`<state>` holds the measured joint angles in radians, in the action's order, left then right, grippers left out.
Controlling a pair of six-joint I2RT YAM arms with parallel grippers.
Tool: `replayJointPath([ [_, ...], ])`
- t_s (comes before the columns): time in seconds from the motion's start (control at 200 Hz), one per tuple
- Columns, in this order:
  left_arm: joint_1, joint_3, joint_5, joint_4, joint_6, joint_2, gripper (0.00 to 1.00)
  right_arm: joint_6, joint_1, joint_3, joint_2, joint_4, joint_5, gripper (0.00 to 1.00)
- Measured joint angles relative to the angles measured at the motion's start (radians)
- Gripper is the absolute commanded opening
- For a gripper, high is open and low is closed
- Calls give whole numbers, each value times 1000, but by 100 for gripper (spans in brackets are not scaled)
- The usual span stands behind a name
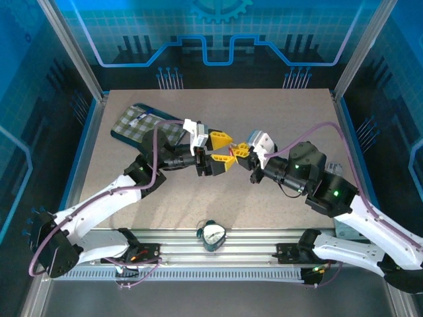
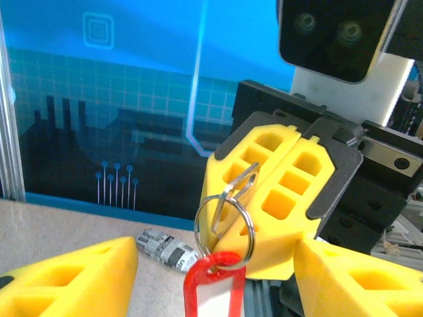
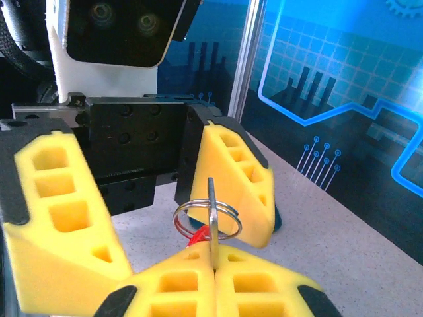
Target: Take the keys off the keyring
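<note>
Pinching the stiff, probably slippery key (image 3: 211, 198), the right gripper (image 3: 213, 264) stood closed; the left gripper (image 1: 223, 152) gaped empty astride the light keyring (image 2: 210, 267), best taken by its tag.

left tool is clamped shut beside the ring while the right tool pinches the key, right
No, the left tool stands open, jaws apart on either side of the ring; the right wrist view shows it. The right tool does pinch the key.

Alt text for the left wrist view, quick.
The right gripper, yellow fingers closed, pinches a small metal key; the keyring, steel loop and red tag, hangs from it. The left gripper stands open below.
</note>
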<state>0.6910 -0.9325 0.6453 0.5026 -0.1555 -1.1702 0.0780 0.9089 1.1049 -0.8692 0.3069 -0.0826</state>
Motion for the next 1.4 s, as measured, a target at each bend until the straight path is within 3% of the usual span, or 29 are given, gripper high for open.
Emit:
replayJointPath([
  [0.32,1,-2,91,97,-13,-32,63,-47,-2,8,13,13,65,0],
  [0.785,13,-27,154,123,-28,-47,14,-76,-10,8,35,19,90,0],
  [0.87,13,-32,157,123,-29,-48,0,-79,-11,8,40,16,95,0],
  [1.13,13,-35,149,95,-2,-44,0,-77,-13,8,45,24,87,0],
  [1.4,27,2,67,74,61,-14,0,-12,-12,-58,75,-37,41,0],
])
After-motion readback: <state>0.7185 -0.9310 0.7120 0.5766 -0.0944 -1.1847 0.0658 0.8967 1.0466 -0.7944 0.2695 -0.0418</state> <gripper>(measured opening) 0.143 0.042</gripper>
